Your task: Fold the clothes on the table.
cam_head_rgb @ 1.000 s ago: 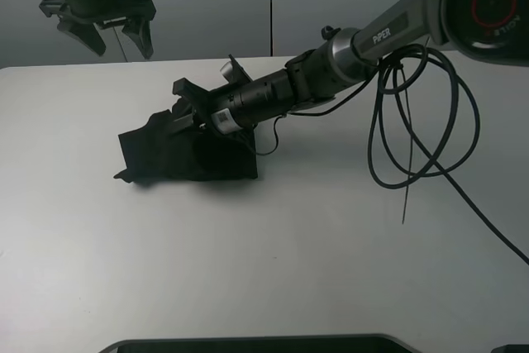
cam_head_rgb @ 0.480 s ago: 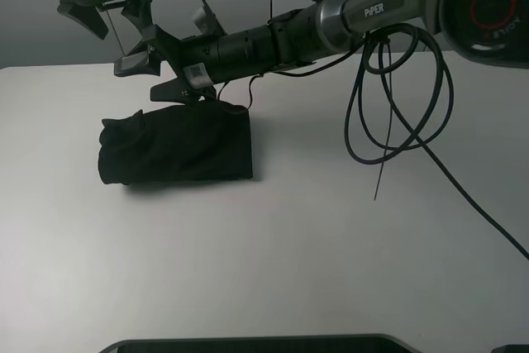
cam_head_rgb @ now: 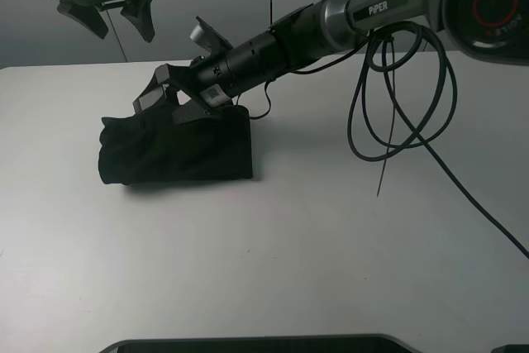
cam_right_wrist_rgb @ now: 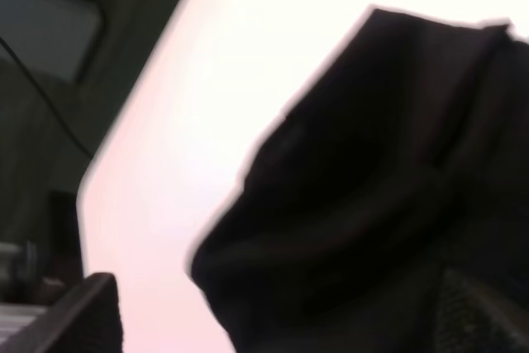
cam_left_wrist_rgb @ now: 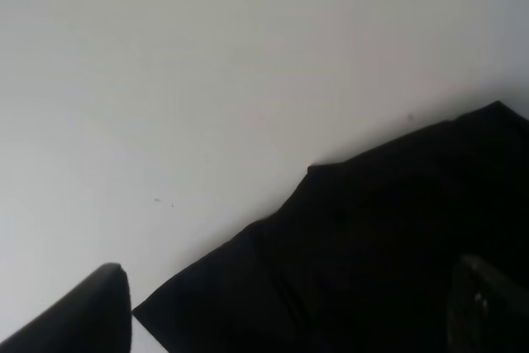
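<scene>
Exterior high view, near to far.

1. Screen edge (cam_head_rgb: 256, 343): a dark, rounded strip at the near border of the view.

2. Table (cam_head_rgb: 273, 270): white and smooth. Its near half is bare.

3. Cables (cam_head_rgb: 397, 97): black loops hang from the right arm (cam_head_rgb: 364, 14) over the right half of the table. One thin end dangles close above the surface.

4. Shirt (cam_head_rgb: 178, 148): black, folded into a compact, roughly rectangular bundle. It lies left of centre on the table. The right edge is straight; the left end is rounded and bunched. No print is visible. In the left wrist view the shirt (cam_left_wrist_rgb: 372, 245) shows a stepped edge against the white table (cam_left_wrist_rgb: 207, 64). In the right wrist view the shirt (cam_right_wrist_rgb: 372, 179) is blurred, with soft folds.

5. Right gripper (cam_head_rgb: 161, 98): reaches across the middle and sits just above the far top edge of the shirt. Jaws stand apart; nothing is between them. Contact with the cloth cannot be confirmed. Both fingertips (cam_right_wrist_rgb: 83, 316) appear at the border of the right wrist view, widely spaced.

6. Left gripper (cam_head_rgb: 111, 21): raised at far left, above the table's far edge and well clear of the shirt. Jaws apart, empty. Its fingertips (cam_left_wrist_rgb: 78, 312) are widely spaced in the left wrist view.

7. Wall (cam_head_rgb: 215, 6): grey panels behind the table.
</scene>
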Robot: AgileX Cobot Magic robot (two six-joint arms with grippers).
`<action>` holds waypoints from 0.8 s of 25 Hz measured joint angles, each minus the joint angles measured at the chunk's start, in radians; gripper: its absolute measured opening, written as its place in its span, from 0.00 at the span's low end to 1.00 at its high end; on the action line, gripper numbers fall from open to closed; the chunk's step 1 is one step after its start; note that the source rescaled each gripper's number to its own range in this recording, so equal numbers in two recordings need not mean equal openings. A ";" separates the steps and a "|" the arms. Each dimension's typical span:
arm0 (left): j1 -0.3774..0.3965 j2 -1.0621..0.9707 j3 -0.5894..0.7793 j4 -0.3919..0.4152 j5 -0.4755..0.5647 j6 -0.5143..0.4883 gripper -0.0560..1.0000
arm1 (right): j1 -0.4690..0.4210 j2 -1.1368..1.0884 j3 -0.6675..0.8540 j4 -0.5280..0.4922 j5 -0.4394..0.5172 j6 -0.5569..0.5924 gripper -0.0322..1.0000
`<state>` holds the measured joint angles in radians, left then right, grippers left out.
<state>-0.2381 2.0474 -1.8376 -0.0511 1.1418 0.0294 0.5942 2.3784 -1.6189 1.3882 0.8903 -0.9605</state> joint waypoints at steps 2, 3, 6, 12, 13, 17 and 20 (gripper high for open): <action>0.000 0.000 0.000 0.000 0.000 0.012 0.99 | -0.013 -0.011 0.000 -0.076 -0.002 0.023 0.96; 0.000 0.000 0.000 0.000 0.000 0.018 0.99 | -0.019 -0.021 0.000 -0.114 -0.004 0.036 0.98; 0.000 0.000 0.000 0.000 0.000 0.027 0.99 | -0.054 -0.075 0.000 -0.216 -0.018 0.081 1.00; 0.000 0.000 -0.009 0.000 -0.004 0.027 0.99 | -0.157 -0.213 0.000 -0.543 -0.118 0.231 1.00; 0.000 -0.002 -0.009 0.000 -0.010 0.027 0.99 | -0.177 -0.233 0.000 -0.599 -0.125 0.258 1.00; 0.000 -0.013 -0.010 0.000 -0.012 0.043 0.99 | -0.251 -0.293 0.022 -0.801 -0.131 0.364 1.00; 0.000 -0.015 -0.010 0.000 -0.012 0.046 0.99 | -0.301 -0.332 0.052 -0.891 -0.131 0.415 1.00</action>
<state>-0.2381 2.0322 -1.8475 -0.0511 1.1293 0.0758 0.2933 2.0464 -1.5665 0.4974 0.7591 -0.5452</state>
